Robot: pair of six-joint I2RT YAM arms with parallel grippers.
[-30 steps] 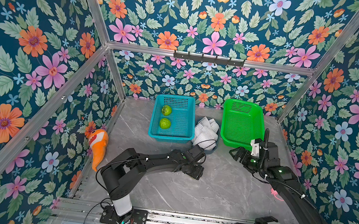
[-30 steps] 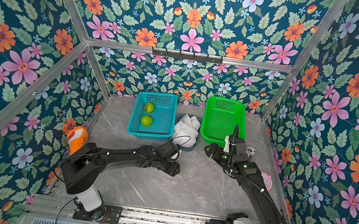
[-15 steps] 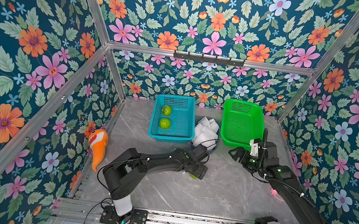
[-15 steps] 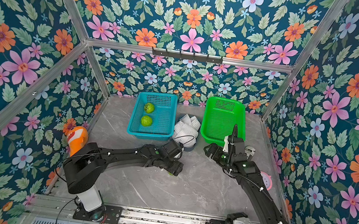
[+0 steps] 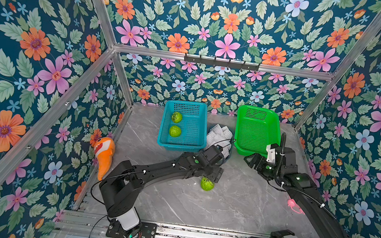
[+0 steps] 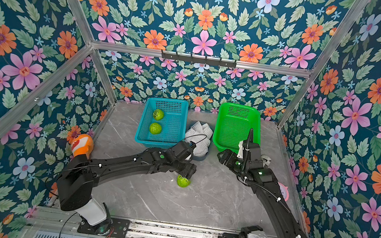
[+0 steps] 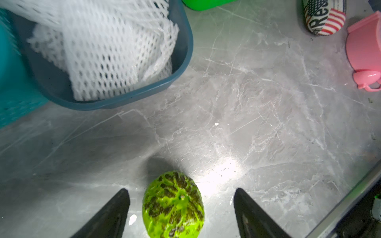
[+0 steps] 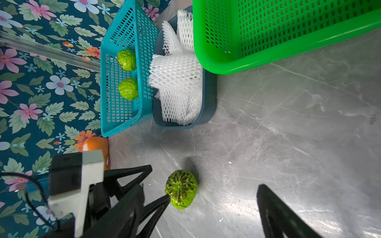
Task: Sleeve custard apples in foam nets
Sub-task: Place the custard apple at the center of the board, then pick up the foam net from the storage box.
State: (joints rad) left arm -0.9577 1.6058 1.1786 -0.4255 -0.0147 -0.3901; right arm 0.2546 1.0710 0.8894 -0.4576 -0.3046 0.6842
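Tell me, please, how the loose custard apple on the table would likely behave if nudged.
It would probably roll: the custard apple is round and lies free on the smooth table. Its bumpy skin likely aids grip; it looks firm.

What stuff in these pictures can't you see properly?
- Foam nets: piled over each other in their grey tub, and the left arm covers part in both top views; uncountable.
- Striped can: left wrist view, cut off by the picture edge; its word is incomplete.
- Pink alarm clock: same view, cut by the edge.
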